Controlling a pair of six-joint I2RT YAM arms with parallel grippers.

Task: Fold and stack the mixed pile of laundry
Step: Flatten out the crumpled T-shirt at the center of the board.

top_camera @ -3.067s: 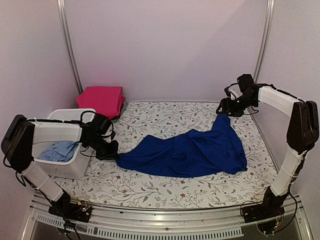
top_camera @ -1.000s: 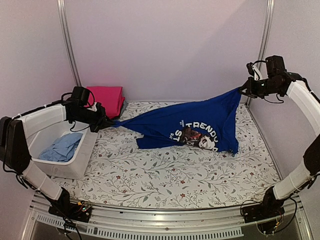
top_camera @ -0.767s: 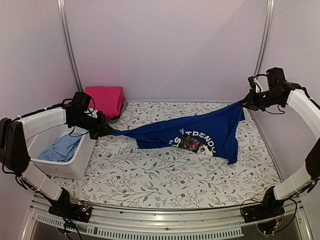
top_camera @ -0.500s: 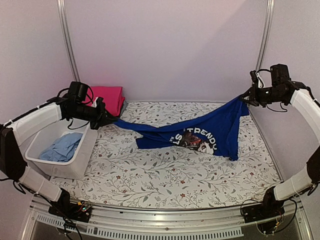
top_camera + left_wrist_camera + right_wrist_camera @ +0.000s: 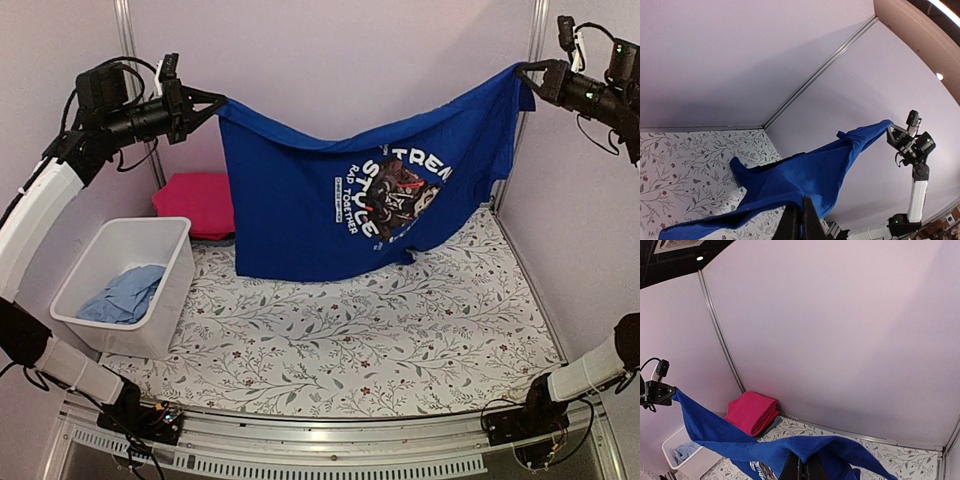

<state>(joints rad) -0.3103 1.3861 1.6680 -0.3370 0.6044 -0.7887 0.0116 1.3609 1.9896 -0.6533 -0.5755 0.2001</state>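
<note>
A royal-blue T-shirt with white print hangs spread in the air above the back of the table. My left gripper is shut on its upper left corner, high at the left. High at the right, my right gripper is shut on the upper right corner. The left wrist view shows the blue cloth pinched in my left gripper. The right wrist view shows the blue cloth pinched in my right gripper. A folded pink-red garment lies at the back left. A pale-blue shirt lies crumpled in the basket.
A white plastic basket stands at the left edge of the floral-patterned table. Pale walls with metal corner posts close in the back and sides. The folded pink-red garment also shows in the right wrist view.
Both arms have risen sharply with the blue T-shirt. It went from draped low over the table to hanging spread in the air, print facing the camera.
</note>
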